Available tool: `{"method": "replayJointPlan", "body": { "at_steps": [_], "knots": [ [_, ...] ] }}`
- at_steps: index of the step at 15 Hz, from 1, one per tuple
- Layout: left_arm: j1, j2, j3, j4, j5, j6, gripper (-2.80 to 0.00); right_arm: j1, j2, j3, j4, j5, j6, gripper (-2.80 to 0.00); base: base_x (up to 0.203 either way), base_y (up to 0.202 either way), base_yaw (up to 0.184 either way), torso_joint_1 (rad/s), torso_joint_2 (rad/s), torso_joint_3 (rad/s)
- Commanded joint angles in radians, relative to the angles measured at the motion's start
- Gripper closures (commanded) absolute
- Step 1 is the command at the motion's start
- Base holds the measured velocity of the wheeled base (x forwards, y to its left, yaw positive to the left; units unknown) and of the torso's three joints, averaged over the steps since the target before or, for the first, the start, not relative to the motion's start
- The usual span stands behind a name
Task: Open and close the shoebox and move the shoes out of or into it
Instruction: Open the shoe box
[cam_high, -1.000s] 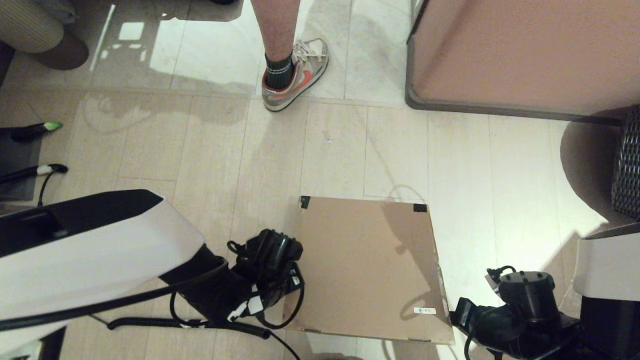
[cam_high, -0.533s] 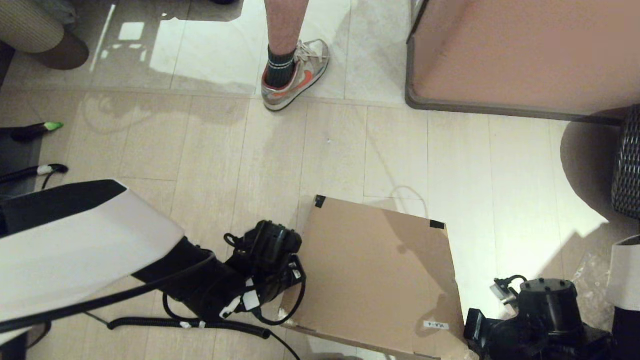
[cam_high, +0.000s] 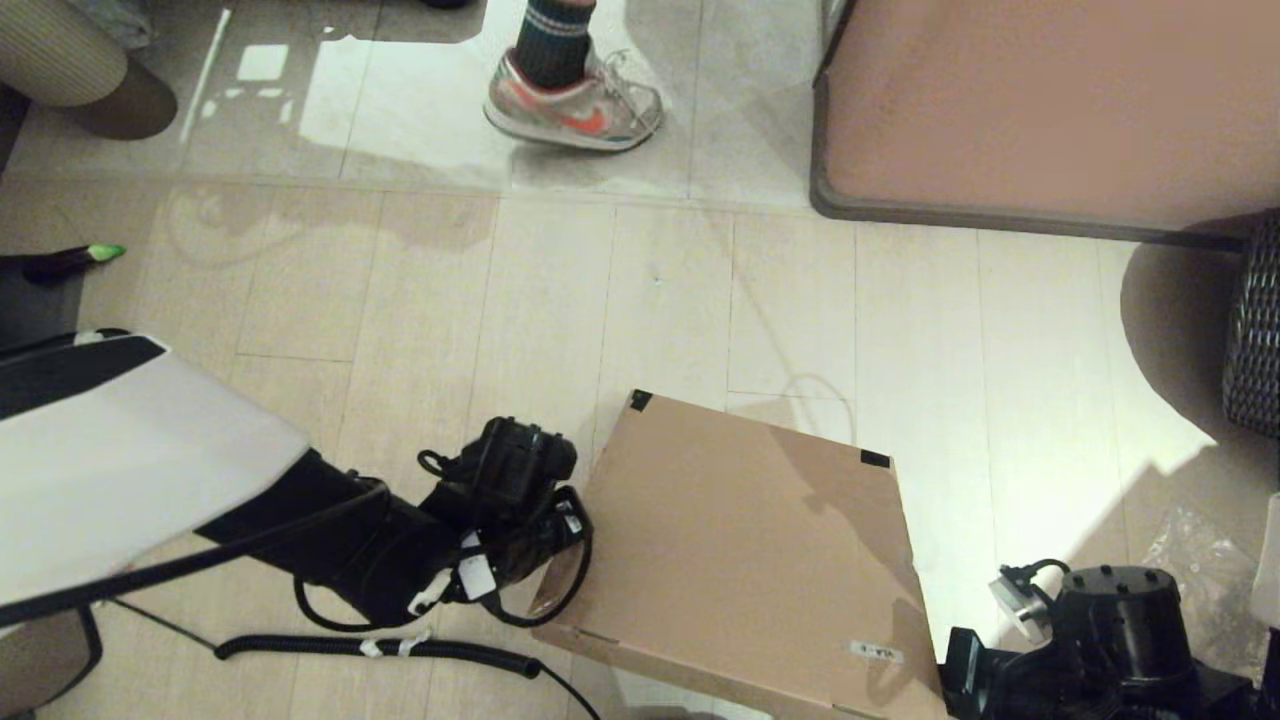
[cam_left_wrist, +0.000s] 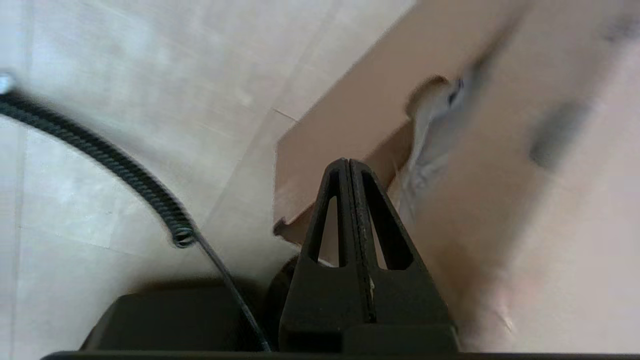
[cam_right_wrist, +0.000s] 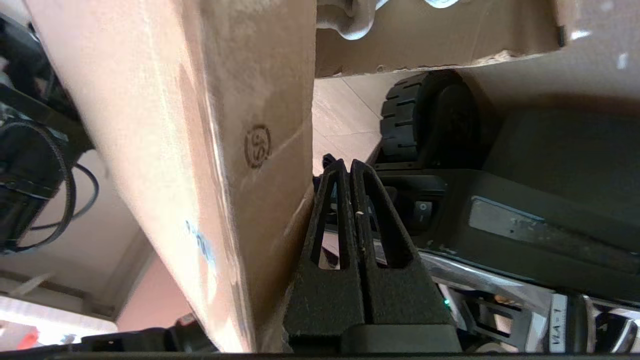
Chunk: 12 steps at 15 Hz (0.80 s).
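The brown cardboard shoebox (cam_high: 740, 540) sits on the floor in front of me, with black tape on its two far corners and a white sticker near its right front corner. Its lid is tilted, raised along the near side. My left gripper (cam_left_wrist: 348, 164) is shut, its tip at the gap under the lifted lid's left edge. My right gripper (cam_right_wrist: 348, 164) is shut too, pressed against the cardboard (cam_right_wrist: 210, 150) at the box's near right corner. Something off-white (cam_left_wrist: 430, 125) shows blurred in the gap; I cannot tell if it is the shoes.
A person's foot in a silvery sneaker (cam_high: 575, 100) stands on the far floor. A pinkish-brown cabinet (cam_high: 1050, 100) fills the far right, with a dark wicker basket (cam_high: 1255, 330) beside it. A coiled black cable (cam_high: 400, 650) lies near left; crinkled plastic (cam_high: 1200, 560) near right.
The lid has tipped up on its near side and the box has turned clockwise. My left arm drew back to the left, my right gripper moved nearer me. The person's foot stepped away.
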<state>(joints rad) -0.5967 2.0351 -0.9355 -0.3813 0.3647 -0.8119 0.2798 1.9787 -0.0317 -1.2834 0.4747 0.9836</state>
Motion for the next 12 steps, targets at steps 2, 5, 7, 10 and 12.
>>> {"method": "replayJointPlan", "body": {
  "at_steps": [2, 5, 7, 10, 12],
  "knots": [
    [0.059, -0.033, -0.002, -0.001, 0.008, -0.002, 0.0, -0.002, -0.004, 0.006, -0.005, -0.001, 0.006, 0.0, 0.0, 0.0, 0.0, 0.0, 0.0, 0.0],
    [0.159, -0.075, -0.01, 0.006, 0.008, 0.005, 0.0, -0.005, -0.021, 0.021, -0.022, -0.001, 0.002, 0.0, 0.0, 0.0, 0.0, 0.0, 0.0, 0.0],
    [0.218, -0.116, -0.004, 0.014, 0.008, 0.007, 0.0, -0.005, -0.032, 0.03, -0.047, 0.001, 0.001, 0.0, 0.0, 0.0, 0.0, 0.0, 0.0, 0.0],
    [0.243, -0.155, 0.066, 0.007, 0.008, 0.003, 0.0, -0.005, -0.071, 0.03, -0.064, 0.012, 0.02, 0.0, 0.0, 0.0, 0.0, 0.0, 0.0, 0.0],
    [0.243, -0.162, 0.099, 0.004, 0.008, -0.002, 0.0, -0.005, -0.13, 0.02, -0.065, 0.025, 0.06, 0.0, 0.0, 0.0, 0.0, 0.0, 0.0, 0.0]
  ]
}}
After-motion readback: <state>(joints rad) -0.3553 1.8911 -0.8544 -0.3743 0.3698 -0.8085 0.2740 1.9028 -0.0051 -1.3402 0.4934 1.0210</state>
